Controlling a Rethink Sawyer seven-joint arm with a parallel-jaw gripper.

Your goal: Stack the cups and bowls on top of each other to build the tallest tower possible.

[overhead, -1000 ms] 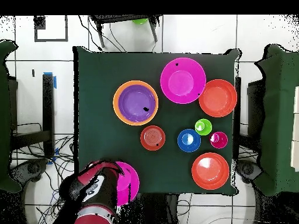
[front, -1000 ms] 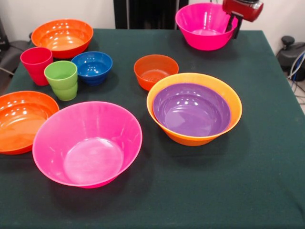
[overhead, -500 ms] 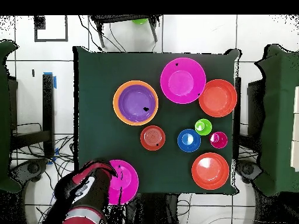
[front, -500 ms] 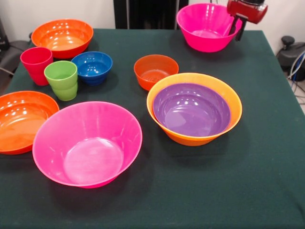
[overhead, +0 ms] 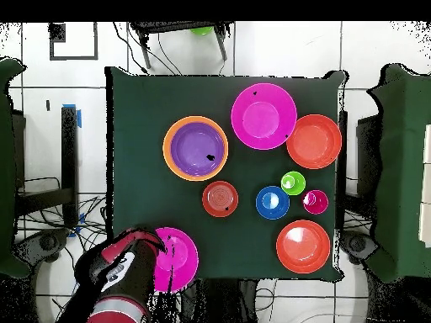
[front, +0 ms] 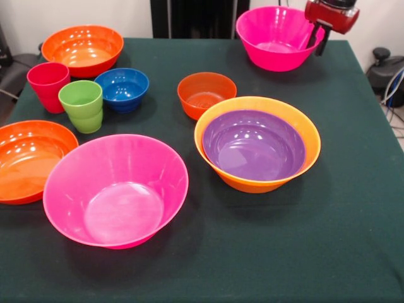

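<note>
My gripper is shut on the right rim of a hot pink bowl at the table's far right, one finger inside and one outside; it also shows in the overhead view. A second hot pink bowl stands upright at the near left. A purple bowl sits nested in the large orange bowl. A small red-orange bowl, a small blue bowl, a lime green cup and a red cup stand apart. No upturned bowl shows.
Two shallow red-orange bowls stand on the left side, one at the far corner and one at the near edge. The dark green table shows bare cloth at the near right. Chairs flank the table in the overhead view.
The gripper and its hot pink bowl have shifted a little down and to the right in the front view. Nothing else has moved.
</note>
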